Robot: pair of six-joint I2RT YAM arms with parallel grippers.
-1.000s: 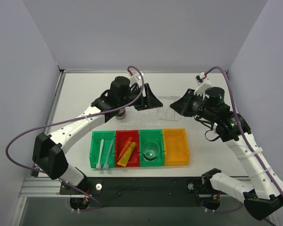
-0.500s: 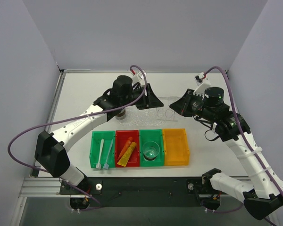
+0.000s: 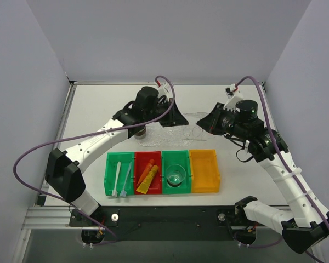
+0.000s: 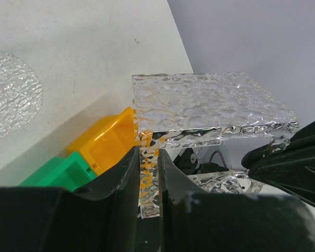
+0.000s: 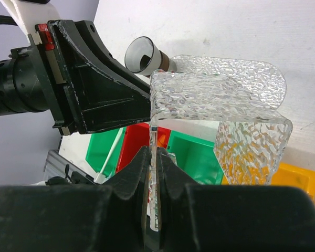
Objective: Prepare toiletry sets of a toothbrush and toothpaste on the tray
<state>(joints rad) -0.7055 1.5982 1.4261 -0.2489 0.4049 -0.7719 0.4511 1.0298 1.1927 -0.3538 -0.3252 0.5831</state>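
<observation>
While the left gripper (image 4: 148, 157) and right gripper (image 5: 154, 157) each pinch an opposite wall of the clear, bumpy-textured plastic stand (image 3: 185, 127), held raised behind the coloured plastic bins (image 3: 204, 171), uneven pulling could twist the slick plastic free.

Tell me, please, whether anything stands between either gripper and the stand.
Nothing visible does: the left gripper and the right gripper each clamp directly on a thin edge panel of the stand, with no object between.

4 bins (image 3: 204, 171), 2 toothbrushes (image 3: 117, 178), 2 tubes (image 3: 146, 171), 2 cups (image 3: 175, 174), 1 tray (image 5: 215, 84), 1 stand.
</observation>
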